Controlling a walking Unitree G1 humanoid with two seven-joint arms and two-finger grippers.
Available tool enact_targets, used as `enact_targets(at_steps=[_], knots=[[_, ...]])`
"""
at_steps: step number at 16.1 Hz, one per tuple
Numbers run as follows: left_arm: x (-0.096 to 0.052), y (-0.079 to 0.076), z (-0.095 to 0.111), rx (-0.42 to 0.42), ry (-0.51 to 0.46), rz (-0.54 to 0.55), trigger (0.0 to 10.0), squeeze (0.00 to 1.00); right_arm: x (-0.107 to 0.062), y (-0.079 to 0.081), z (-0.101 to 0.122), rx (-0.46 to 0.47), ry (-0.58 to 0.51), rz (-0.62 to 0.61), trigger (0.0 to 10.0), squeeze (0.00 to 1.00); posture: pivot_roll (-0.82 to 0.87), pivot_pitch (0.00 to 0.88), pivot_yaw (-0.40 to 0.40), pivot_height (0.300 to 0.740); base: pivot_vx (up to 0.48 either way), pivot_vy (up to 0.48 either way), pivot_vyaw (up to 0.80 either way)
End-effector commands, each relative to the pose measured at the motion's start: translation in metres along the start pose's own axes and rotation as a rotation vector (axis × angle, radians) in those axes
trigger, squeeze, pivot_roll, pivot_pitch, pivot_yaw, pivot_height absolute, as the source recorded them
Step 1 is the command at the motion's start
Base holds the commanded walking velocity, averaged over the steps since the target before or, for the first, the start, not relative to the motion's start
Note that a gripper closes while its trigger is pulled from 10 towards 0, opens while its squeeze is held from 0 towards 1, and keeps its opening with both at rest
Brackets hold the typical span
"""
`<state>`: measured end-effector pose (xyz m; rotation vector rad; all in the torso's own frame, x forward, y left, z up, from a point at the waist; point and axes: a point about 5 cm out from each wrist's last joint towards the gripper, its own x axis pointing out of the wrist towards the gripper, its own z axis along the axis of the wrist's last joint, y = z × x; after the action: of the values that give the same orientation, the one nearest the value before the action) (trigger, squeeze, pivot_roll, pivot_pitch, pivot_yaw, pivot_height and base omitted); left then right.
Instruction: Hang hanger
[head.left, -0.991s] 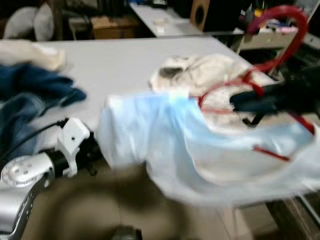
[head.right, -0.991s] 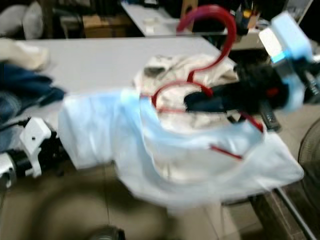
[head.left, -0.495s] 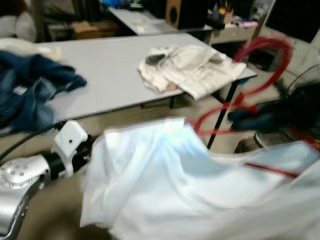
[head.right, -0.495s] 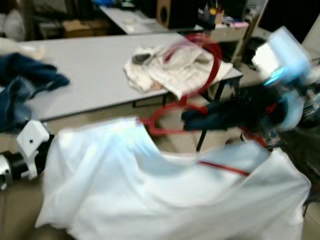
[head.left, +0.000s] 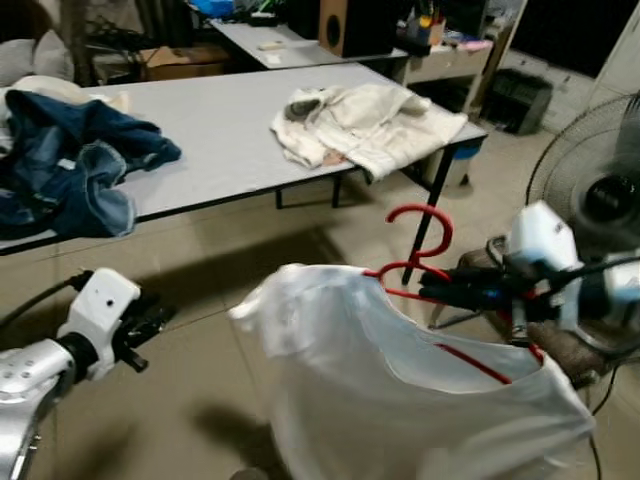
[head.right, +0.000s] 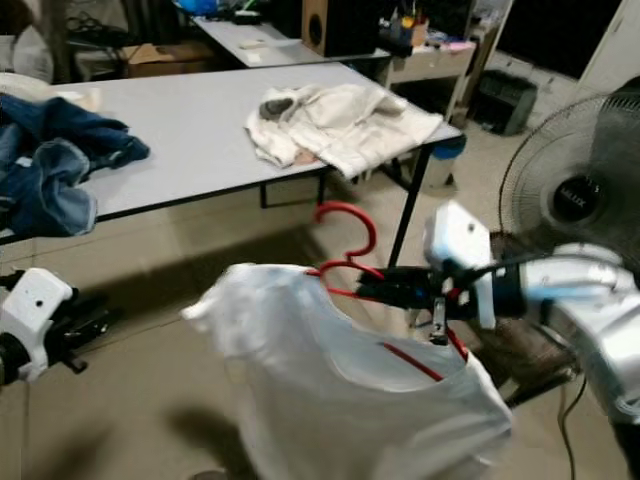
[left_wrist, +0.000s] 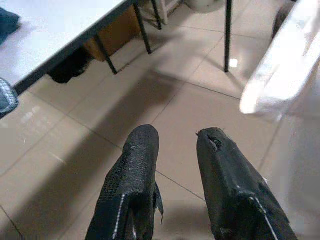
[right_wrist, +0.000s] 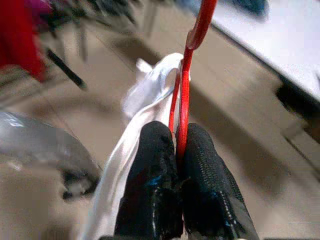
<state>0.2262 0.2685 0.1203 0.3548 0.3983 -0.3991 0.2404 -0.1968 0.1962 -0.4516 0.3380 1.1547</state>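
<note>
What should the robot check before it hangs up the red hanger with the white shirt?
1. Right gripper pinching the red hanger: ok.
2. White shirt on the hanger: ok, draped over it.
3. Hook free and pointing up: ok.
4. Left gripper empty, fingers apart: ok.
5. Rail or rod to hang it on: cannot tell.
6. Fan close beside the right arm: not ok, mind it.

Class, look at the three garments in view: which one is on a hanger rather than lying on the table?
The white shirt, draped on the red hanger that the right end effector grips. The blue jeans and cream jacket lie on the table.
</note>
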Motion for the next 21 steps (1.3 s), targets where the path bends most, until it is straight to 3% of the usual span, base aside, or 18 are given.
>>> enact_targets(at_steps=[1,2,3,4,5,8,9,12,14,17,18,21], knots=[[0.004,0.001,0.006,0.021,-0.024,0.017,10.0,0.0,0.0,-0.003,-0.001,-0.044,0.04,-0.041,0.0,0.0,0.0,0.0,-0.026,0.74,0.0,0.0,0.0],[0.015,-0.004,0.011,-0.014,-0.072,0.051,10.0,0.0,0.011,-0.001,-0.024,0.037,0.054,-0.137,0.0,0.0,-0.01,0.0,-0.025,0.74,0.0,0.0,0.0],[0.02,-0.007,0.015,-0.035,-0.099,0.055,10.0,0.0,0.015,-0.001,-0.033,0.084,0.046,-0.182,0.0,0.0,0.0,0.0,-0.025,0.74,0.0,0.0,0.0],[0.031,-0.019,0.027,-0.12,-0.196,0.046,10.0,0.0,0.023,-0.002,-0.058,0.21,0.038,-0.33,0.0,0.0,0.0,0.0,-0.023,0.74,0.0,0.0,0.0],[0.037,-0.025,0.034,-0.17,-0.246,0.057,10.0,0.0,0.026,0.0,-0.075,0.274,0.049,-0.413,0.0,0.0,-0.01,0.0,-0.013,0.74,0.0,0.0,0.0],[0.047,-0.033,0.036,-0.24,-0.286,0.06,10.0,0.0,0.029,0.005,-0.094,0.353,0.047,-0.49,0.2,0.0,-0.02,0.0,0.004,0.74,0.0,0.0,0.0],[0.064,-0.056,0.026,-0.293,-0.28,0.0,10.0,0.0,0.04,0.012,-0.118,0.408,0.067,-0.567,10.0,0.0,-0.04,0.0,0.027,0.74,0.0,0.0,0.0],[0.07,-0.064,0.013,-0.298,-0.206,0.03,10.0,0.0,0.046,0.013,-0.124,0.317,0.148,-0.645,10.0,0.0,-0.05,0.0,0.023,0.74,0.0,0.0,0.0],[0.068,-0.065,0.006,-0.288,-0.208,0.13,10.0,0.0,0.054,0.019,-0.119,0.238,0.185,-0.653,10.0,0.0,-0.04,0.0,0.004,0.74,0.0,0.0,0.0],[0.067,-0.067,0.004,-0.282,-0.25,0.23,10.0,0.0,0.065,0.02,-0.108,0.168,0.117,-0.732,10.0,0.0,-0.02,0.0,-0.025,0.74,0.0,0.0,0.53],[0.069,-0.067,-0.001,-0.289,-0.207,0.255,10.0,0.0,0.065,0.017,-0.106,0.199,0.09,-0.78,10.0,0.0,-0.02,0.0,-0.025,0.74,0.0,0.0,0.8],[0.073,-0.072,0.004,-0.282,-0.21,0.23,10.0,0.0,0.057,0.009,-0.099,0.209,0.044,-0.926,10.0,0.0,-0.03,0.0,-0.011,0.74,0.0,0.0,0.8]])
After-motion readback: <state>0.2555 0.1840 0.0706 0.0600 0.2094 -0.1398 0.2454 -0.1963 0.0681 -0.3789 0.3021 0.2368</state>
